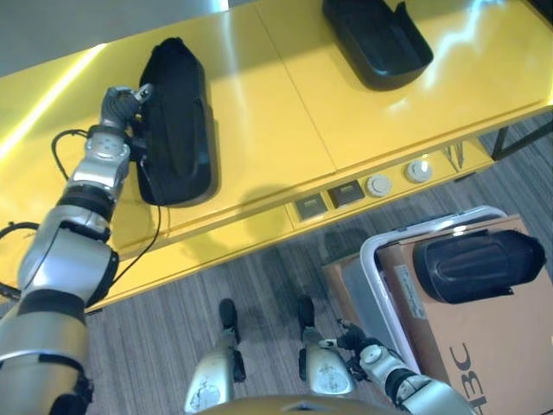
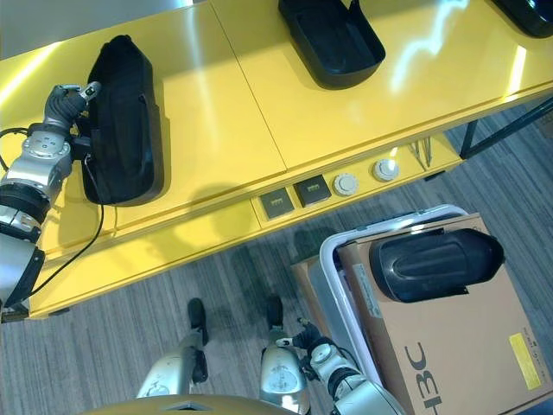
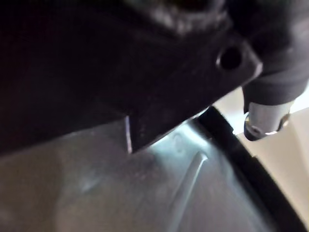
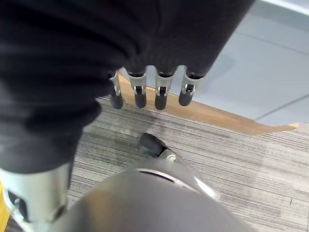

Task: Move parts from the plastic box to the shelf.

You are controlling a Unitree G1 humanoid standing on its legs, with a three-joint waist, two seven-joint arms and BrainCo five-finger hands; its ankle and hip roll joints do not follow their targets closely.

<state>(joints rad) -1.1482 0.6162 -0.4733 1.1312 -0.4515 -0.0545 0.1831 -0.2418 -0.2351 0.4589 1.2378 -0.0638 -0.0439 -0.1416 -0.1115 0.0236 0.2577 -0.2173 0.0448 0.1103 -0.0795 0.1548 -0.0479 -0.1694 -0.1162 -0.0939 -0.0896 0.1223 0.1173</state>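
Two hands: left one busy up on the yellow shelf, right one parked low.

Left fingers: left hand (image 1: 123,105) sits at the left long side of a black molded part (image 1: 177,121) lying on the yellow shelf (image 1: 285,112). The hand is against the part's edge, but honestly I can't tell if the fingers are curled on it or just resting; the left wrist view shows dark plastic and one fingertip (image 3: 264,123) by the rim, not much else.

Right fingers: right hand (image 4: 149,92) hangs by the robot's side over the grey carpet (image 4: 241,159), fingers straight and relaxed, holding nothing.

Part at the hand: long, shell-shaped, lying flat, near the shelf's front edge.

Other parts: a second black part (image 1: 377,39) sits further along the shelf, well apart from the first. A third black part (image 2: 435,262) lies on a cardboard sheet (image 2: 467,346) over the plastic box (image 2: 339,285) on the floor.

Step, my guess: first part looks placed, so letting go and heading back to the box comes next.

Handling, my guess: looks like stiff, thin-walled plastic, light for its bulk, smooth and kinda slippery. I'd grab the raised rim at one end, or one hand on each long side, since a one-handed end grip would probably let it swing.

Risk: glossy shelf, so a nudge could slide it.
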